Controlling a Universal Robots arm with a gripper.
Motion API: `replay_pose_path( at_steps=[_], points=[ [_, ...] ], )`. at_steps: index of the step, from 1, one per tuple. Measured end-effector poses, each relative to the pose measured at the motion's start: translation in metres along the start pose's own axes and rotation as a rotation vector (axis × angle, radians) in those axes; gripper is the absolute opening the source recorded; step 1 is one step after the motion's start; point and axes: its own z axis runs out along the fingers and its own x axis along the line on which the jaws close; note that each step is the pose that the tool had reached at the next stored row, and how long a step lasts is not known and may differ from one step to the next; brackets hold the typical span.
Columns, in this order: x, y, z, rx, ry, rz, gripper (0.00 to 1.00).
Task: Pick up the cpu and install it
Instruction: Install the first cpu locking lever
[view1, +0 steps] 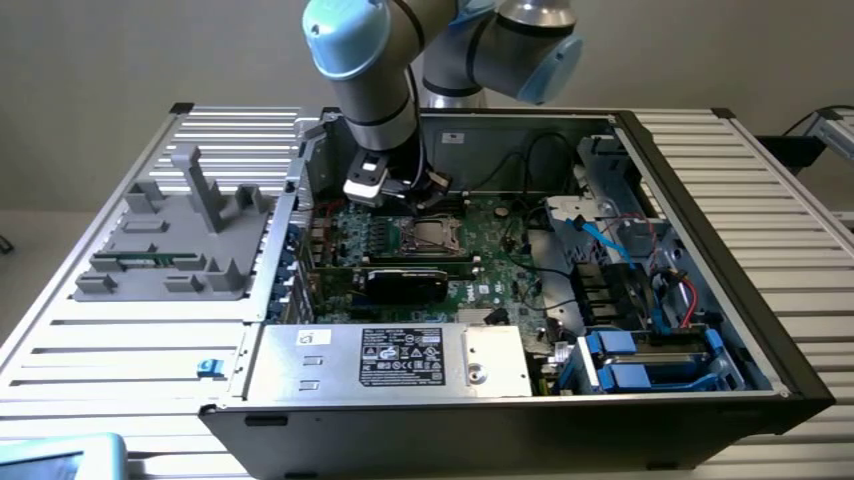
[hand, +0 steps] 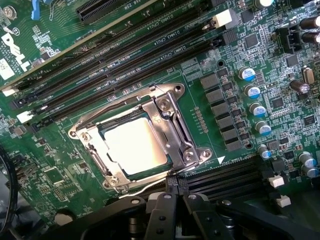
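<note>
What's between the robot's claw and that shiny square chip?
In the wrist view, just the rim of the socket's metal frame runs between the gripper and the cpu, which lies inside that frame.

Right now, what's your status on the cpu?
Hand shut, empty, beside socket frame. Cpu lying inside the frame, top bare. Nothing in the way.

cpu (hand: 135, 146) in socket (hand: 172, 120), socket on motherboard (hand: 60, 175), motherboard inside computer case (view1: 534, 430)
</note>
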Motion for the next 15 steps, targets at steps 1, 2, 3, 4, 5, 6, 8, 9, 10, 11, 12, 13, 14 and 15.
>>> replay_pose_path(
  at_steps=[1, 2, 3, 4, 5, 6, 8, 9, 10, 11, 12, 13, 14, 15],
  points=[
    [0.000, 0.0001, 0.0003, 0.0000, 0.0002, 0.000, 0.11],
    [0.000, 0.0002, 0.0005, 0.0000, 0.0003, 0.001, 0.11],
    [0.000, 0.0002, 0.0006, -0.0002, 0.0004, 0.001, 0.11],
    [0.000, 0.0002, 0.0007, -0.0003, 0.0005, 0.002, 0.11],
    [0.000, 0.0003, 0.0007, -0.0004, 0.0006, 0.002, 0.11],
    [0.000, 0.0003, 0.0008, -0.0003, 0.0008, 0.002, 0.11],
    [0.000, 0.0003, 0.0008, -0.0002, 0.0009, 0.003, 0.11],
    [0.000, 0.0003, 0.0007, 0.0001, 0.0013, 0.003, 0.11],
    [-0.001, 0.0002, 0.0000, 0.0005, 0.0014, 0.003, 0.11],
    [-0.001, 0.0001, -0.0013, 0.0009, 0.0014, 0.003, 0.11],
    [-0.002, -0.0001, -0.0036, 0.0005, 0.0011, 0.003, 0.11],
    [-0.003, -0.0003, -0.0060, -0.0004, 0.0009, 0.003, 0.11],
    [-0.003, -0.0005, -0.0079, -0.0002, 0.0010, 0.003, 0.11],
    [-0.004, -0.0005, -0.0094, -0.0001, 0.0011, 0.003, 0.11]
  ],
)
